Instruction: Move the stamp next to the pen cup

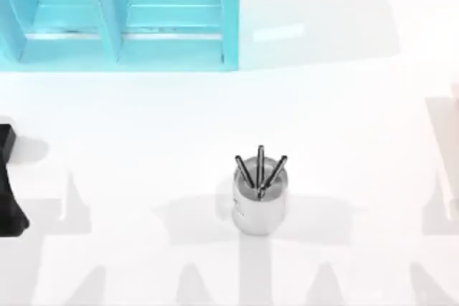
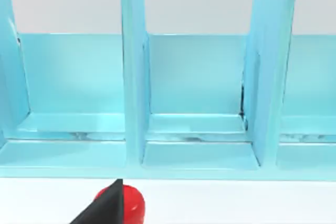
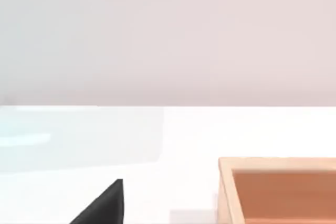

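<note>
Left gripper [image 2: 105, 208] just before stamp [image 2: 132, 203], facing shelf organiser [image 2: 134, 77].

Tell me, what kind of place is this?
Probably a pretend office desk: a white table holding a silver pen cup with pens, a turquoise shelf organiser, and a red-knobbed stamp.

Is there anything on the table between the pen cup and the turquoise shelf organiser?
No. In the top view, only bare white table lies between the pen cup and the turquoise shelf organiser.

Stamp [image 2: 131, 203] half hidden behind left pincer
</note>
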Robot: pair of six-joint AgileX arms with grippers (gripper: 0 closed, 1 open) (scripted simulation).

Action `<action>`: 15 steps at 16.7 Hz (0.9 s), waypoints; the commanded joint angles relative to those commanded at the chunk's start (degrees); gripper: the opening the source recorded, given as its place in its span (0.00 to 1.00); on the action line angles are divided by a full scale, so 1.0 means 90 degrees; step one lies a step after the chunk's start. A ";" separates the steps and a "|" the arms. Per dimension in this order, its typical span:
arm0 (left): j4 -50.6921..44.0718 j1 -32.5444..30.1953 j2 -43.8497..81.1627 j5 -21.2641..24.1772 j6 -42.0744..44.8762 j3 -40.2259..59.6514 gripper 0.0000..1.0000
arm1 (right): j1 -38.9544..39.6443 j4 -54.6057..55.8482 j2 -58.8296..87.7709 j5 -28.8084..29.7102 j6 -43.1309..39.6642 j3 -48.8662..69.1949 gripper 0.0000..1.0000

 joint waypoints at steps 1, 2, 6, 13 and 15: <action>0.0000 0.0000 0.0000 0.0000 0.0000 0.0000 1.00 | 0.0000 0.0000 0.0000 0.0000 0.0000 0.0000 1.00; 0.0000 0.0000 0.0000 0.0000 0.0000 0.0000 1.00 | 0.0000 0.0000 0.0000 0.0000 0.0000 0.0000 1.00; -0.0645 0.0102 0.0646 -0.0043 -0.0009 0.0652 1.00 | 0.0000 0.0000 0.0000 0.0000 0.0000 0.0000 1.00; -0.3799 0.0475 0.4198 -0.0127 0.0040 0.3917 1.00 | 0.0000 0.0000 0.0000 0.0000 0.0000 0.0000 1.00; -0.4861 0.0600 0.5568 -0.0145 0.0090 0.5067 1.00 | 0.0000 0.0000 0.0000 0.0000 0.0000 0.0000 1.00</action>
